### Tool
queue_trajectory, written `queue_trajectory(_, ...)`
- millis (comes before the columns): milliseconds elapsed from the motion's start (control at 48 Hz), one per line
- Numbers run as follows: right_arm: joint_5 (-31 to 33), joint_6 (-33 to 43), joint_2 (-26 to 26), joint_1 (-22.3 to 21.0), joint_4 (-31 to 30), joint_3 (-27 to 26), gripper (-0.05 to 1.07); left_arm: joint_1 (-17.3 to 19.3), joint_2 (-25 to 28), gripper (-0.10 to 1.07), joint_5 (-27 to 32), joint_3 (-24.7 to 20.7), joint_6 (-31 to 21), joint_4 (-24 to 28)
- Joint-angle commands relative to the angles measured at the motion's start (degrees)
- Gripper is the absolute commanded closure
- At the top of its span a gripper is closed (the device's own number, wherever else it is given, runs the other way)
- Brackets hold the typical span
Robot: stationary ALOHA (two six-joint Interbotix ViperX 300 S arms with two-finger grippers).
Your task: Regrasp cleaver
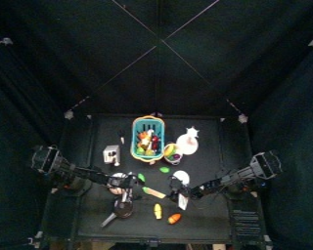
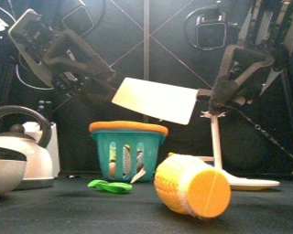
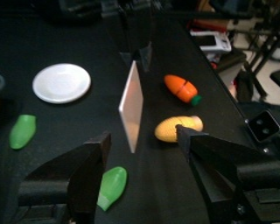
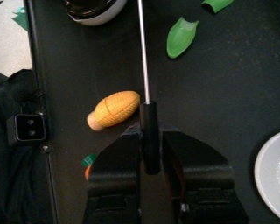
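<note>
The cleaver's pale blade (image 2: 156, 99) hangs in the air above the table, its flat side facing the front. My right gripper (image 4: 149, 131) is shut on its black handle (image 4: 150, 144); in the right wrist view the blade (image 4: 143, 52) runs edge-on away from the jaws. In the left wrist view the blade (image 3: 132, 105) stands upright just ahead of my left gripper (image 3: 154, 162), which is open and apart from it. The right gripper (image 2: 218, 91) holds the cleaver from the right, and the left gripper (image 2: 103, 85) is at its left.
A teal basket with an orange rim (image 2: 128, 151) stands behind, a kettle (image 2: 15, 146) at the left and a white stand (image 2: 218, 146) at the right. A corn cob (image 2: 192, 187), a green pod (image 2: 110, 186), a carrot (image 3: 181, 87) and a white plate (image 3: 63, 83) lie on the table.
</note>
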Motion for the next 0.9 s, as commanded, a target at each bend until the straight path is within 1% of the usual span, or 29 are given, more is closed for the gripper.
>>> queue_trajectory(0,1.58,-0.09,-0.88,0.53,0.26,-1.67,0.64,-0.44,-0.79,0.03,4.75,-2.55,-0.09,-0.18)
queue_trajectory(62,3.34,-0.09,-1.32,0.88,0.26,-1.93,0.64,-0.44,-0.79,0.03,5.98,-2.90,-0.09,-0.26)
queue_trajectory(229,6.68,-0.26,-2.81,1.14,0.70,-1.67,0.64,-0.44,-0.79,0.03,5.54,-2.81,0.09,-0.44)
queue_trajectory(354,6.86,-0.26,-3.78,1.14,0.79,-1.67,0.64,-0.35,-0.79,0.03,5.45,-2.64,0.00,-0.44)
queue_trajectory(521,6.94,-0.26,-3.52,1.93,1.58,-2.55,0.64,-0.35,-0.88,0.03,5.54,-2.55,0.18,-0.44)
queue_trajectory(708,6.94,-0.26,-2.64,3.43,5.89,-2.81,0.64,-0.35,-1.23,0.03,5.45,-2.20,0.44,-0.44)
queue_trajectory(875,6.94,-0.26,-3.78,4.92,7.82,-3.78,0.64,-0.09,-1.85,0.03,5.54,-2.11,0.53,-0.35)
